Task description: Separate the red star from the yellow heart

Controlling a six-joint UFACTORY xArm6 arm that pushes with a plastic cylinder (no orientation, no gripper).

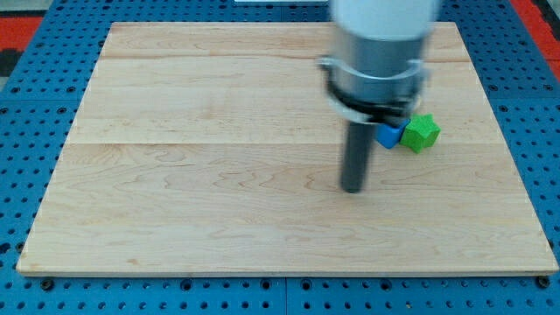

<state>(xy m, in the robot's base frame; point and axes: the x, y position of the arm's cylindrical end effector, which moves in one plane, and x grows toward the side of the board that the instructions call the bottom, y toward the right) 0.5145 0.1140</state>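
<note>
My tip rests on the wooden board, right of the middle. A green block, shape unclear, sits up and to the right of the tip. A blue block touches the green block's left side and is partly hidden behind the rod. No red star and no yellow heart show in the camera view; the arm's wide grey body covers part of the board's upper right and may hide them.
The board lies on a blue perforated base. The arm's grey body hangs over the board's top right area.
</note>
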